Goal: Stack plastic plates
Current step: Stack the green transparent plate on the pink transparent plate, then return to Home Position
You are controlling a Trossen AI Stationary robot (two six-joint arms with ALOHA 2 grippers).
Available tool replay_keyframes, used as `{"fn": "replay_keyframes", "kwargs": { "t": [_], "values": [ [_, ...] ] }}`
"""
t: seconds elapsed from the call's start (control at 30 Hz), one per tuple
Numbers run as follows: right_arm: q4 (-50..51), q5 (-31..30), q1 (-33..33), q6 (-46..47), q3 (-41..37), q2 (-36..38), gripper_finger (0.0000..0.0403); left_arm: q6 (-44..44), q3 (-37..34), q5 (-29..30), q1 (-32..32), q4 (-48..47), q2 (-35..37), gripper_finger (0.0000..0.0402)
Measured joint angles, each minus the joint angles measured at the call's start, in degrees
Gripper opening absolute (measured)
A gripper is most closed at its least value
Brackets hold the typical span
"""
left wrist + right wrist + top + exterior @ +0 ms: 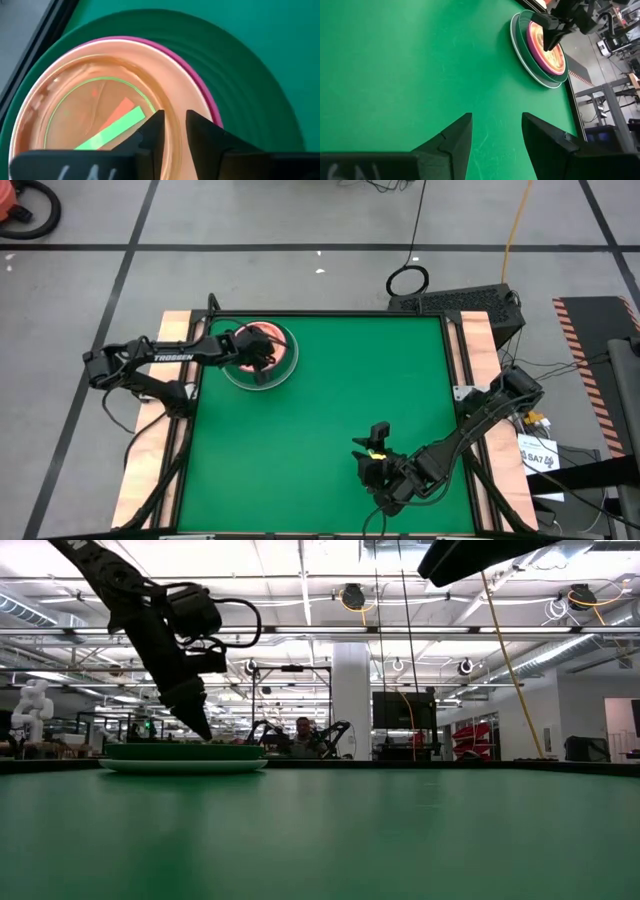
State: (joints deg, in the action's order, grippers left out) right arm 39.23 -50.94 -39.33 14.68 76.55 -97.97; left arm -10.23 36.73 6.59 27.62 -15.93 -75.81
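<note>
A stack of plastic plates (278, 342) lies at the table's far left. A pale plate (180, 767) is at the bottom with a dark-green one (250, 75) on it. Above those come a hot-pink one (196, 75) and a see-through amber one (100, 85) with a green stripe on top. My left gripper (174, 122) slants down over the amber plate near its rim, its fingers a narrow gap apart with nothing between them. My right gripper (496, 127) hangs open over bare mat at the near right (375, 442), far from the stack. My left gripper's fingertips (200, 730) stand right at the top of the stack, over the amber plate's inner slope (172, 107) close to its rim. They slant down from the table's left. Whether they touch the plate I cannot tell.
Green mat (380, 380) lies bare between the stack and my right gripper. Wooden strips (480, 340) border the table left and right. A black device (460, 300) sits beyond the far right corner. A person (303, 735) shows far behind the table.
</note>
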Motion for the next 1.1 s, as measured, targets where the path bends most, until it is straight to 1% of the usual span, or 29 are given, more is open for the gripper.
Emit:
{"fn": "replay_keyframes", "kwargs": {
  "t": [0.17, 0.27, 0.4, 0.5, 0.6, 0.67, 0.77, 0.8, 0.9, 1.0, 1.1],
  "values": [
    [0.02, 0.01, 0.0, -0.42, 0.0, 0.0, 0.0164, 0.91, 0.0, -0.81, -0.55, -0.01, 0.0, 0.0073],
    [0.53, 0.01, 0.02, -0.43, 0.0, 0.0, 0.0164, 3.67, 0.0, -1.15, -1.49, 0.22, 0.14, 0.0072],
    [1.46, 0.18, 0.73, -0.66, 0.0, 0.0, 0.0157, 5.88, 0.0, -3.26, -6.15, 4.7, 1.55, 0.0072],
    [2.43, 0.22, 1.49, -1.32, 0.0, 0.34, 0.0133, 6.42, 0.0, -3.51, -10.9, 9.33, 2.98, 0.0071],
    [3.26, 1.56, 2.51, -1.51, -0.21, 1.61, 0.0095, 6.91, 0.02, -3.46, -15.96, 12.19, 4.33, 0.0071],
    [2.51, 1.67, 2.91, -1.46, -2.23, 3.42, 0.0065, 7.43, 0.02, -0.63, -19.54, 13.71, 4.81, 0.0071],
    [-1.45, 1.73, 3.7, -1.51, -8.54, 8.03, 0.0017, 8.84, 0.02, 5.96, -25.2, 13.11, 5.28, 0.0071],
    [-3.83, 1.79, 3.84, -1.76, -11.36, 10.07, 0.0009, 9.39, 0.02, 7.35, -27.02, 13.07, 5.35, 0.0068],
    [-13.1, 3.74, 4.86, -4.19, -20.98, 16.89, 0.001, 10.93, 0.02, 8.68, -32.02, 13.21, 5.37, 0.0046],
    [-25.7, 8.32, 6.64, -8.35, -31.5, 24.3, 0.001, 11.67, -0.21, 10.51, -36.78, 15.01, 5.38, 0.0011],
    [-38.12, 14.53, 9.25, -13.5, -41.28, 31.17, 0.0002, 11.45, -3.66, 14.34, -40.28, 19.59, 5.94, 0.0006]
  ]
}}
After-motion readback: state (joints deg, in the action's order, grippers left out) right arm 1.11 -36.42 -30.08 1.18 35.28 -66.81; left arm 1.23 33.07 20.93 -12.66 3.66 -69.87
